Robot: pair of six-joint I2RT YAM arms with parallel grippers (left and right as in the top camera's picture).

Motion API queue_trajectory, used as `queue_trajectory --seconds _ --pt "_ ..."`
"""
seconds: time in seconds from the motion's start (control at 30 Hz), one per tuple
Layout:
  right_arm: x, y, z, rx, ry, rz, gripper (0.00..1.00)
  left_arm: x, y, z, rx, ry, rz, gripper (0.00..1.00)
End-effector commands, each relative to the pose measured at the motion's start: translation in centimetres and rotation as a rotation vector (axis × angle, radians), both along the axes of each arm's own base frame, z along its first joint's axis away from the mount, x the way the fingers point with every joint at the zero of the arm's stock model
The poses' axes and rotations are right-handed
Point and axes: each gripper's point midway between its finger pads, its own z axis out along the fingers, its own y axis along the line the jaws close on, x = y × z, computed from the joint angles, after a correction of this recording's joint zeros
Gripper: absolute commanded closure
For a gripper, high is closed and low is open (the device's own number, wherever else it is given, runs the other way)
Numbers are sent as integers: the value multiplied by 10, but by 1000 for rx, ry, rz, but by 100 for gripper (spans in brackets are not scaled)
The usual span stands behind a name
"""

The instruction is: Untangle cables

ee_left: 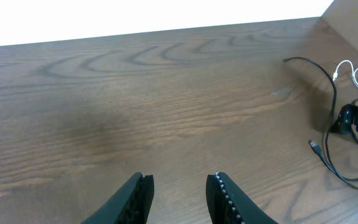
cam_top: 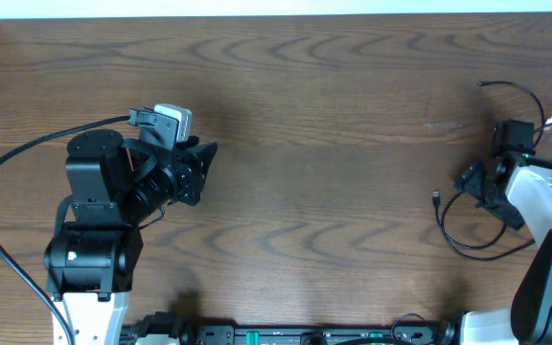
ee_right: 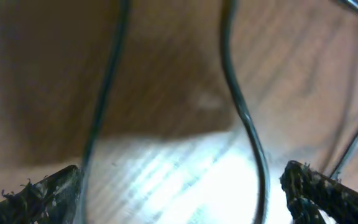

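Right fingers are spread wide and down over the black cables, two strands running between the tips, nothing pinched yet; left fingers are part-open and empty, over bare table at 9 o'clock. Whole tangle sits at 3 o'clock on the table: black loops plus one short white cable toward 2 o'clock. Cord looks light, limp and thin, likely to slip from a loose pinch, so I'd grab one strand mid-run, not the small plug.
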Motion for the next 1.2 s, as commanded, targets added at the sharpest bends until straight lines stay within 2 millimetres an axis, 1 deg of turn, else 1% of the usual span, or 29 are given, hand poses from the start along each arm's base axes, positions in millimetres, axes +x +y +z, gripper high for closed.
queue_trajectory --seconds 0.0,0.1,0.3,0.4,0.5,0.63,0.73,0.83,0.9,0.97,1.03,1.07,1.17 --pt "6 5 -1 31 -21 46 1 -2 -2 3 -5 -12 -16 66" --pt "5 0 -5 5 -5 40 1 -3 -2 2 -5 -9 -15 66" --pt "0 0 -21 16 42 27 1 -3 -2 2 -4 -10 -16 66" --pt "0 -1 -23 11 49 26 1 -2 -2 2 -5 -9 -15 66" --pt "-5 -4 -24 -10 65 15 4 -2 -2 2 -5 -9 -15 67" --pt "-21 -18 -21 -77 102 -85 7 -3 -2 2 -5 -9 -16 66" --pt "-26 -30 -20 -81 99 -127 9 -2 -2 2 -3 -10 -16 66" --pt "-33 -47 -20 -80 89 -199 20 -2 -1 2 4 -13 -16 66" --pt "-39 -61 -21 -64 73 -255 33 -2 -1 2 15 -20 -23 66" --pt "-45 -74 -22 -29 45 -320 37 -2 0 1 23 -23 -19 66" --pt "-52 -88 -24 -1 19 -384 36 -2 0 1 24 -24 -20 66" --pt "-59 -98 -25 26 -4 -439 34 -2 0 2 24 -25 -20 66" --pt "-68 -114 -26 59 -46 -513 34 -2 0 1 24 -24 -20 67"
